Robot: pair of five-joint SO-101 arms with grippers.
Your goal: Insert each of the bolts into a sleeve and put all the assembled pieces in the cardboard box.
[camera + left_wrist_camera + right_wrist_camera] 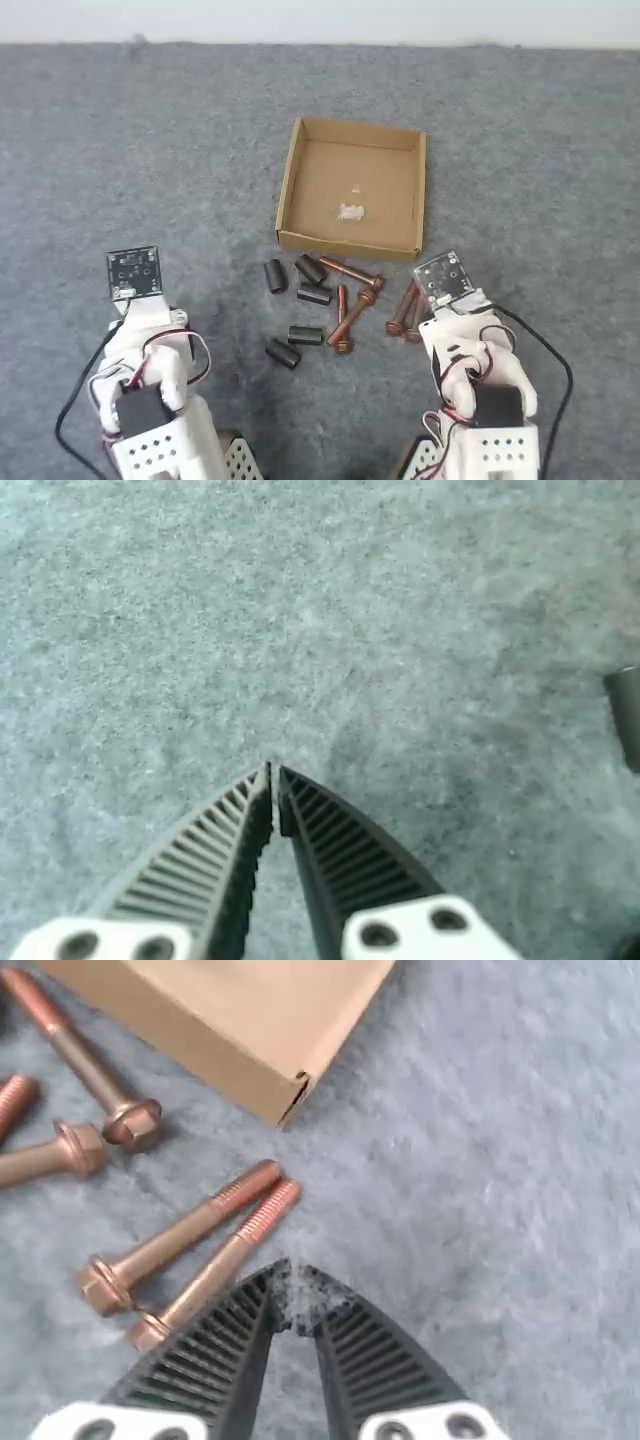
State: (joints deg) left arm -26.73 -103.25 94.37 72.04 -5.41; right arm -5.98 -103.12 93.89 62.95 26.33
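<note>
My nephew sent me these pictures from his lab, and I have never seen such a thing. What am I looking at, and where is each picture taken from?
These are two small robot arms at a grey table. The wide picture comes from a fixed camera looking down: the left arm and right arm are the white machines at its lower edge. The other two pictures come from a camera on each arm's wrist, so the dark ribbed prongs are that arm's own pincer: the left gripper and the right gripper. Both are shut and hold nothing. On the table lie five copper bolts and five short black sleeves, all loose, next to an open cardboard box. None of them is in the box.
</note>
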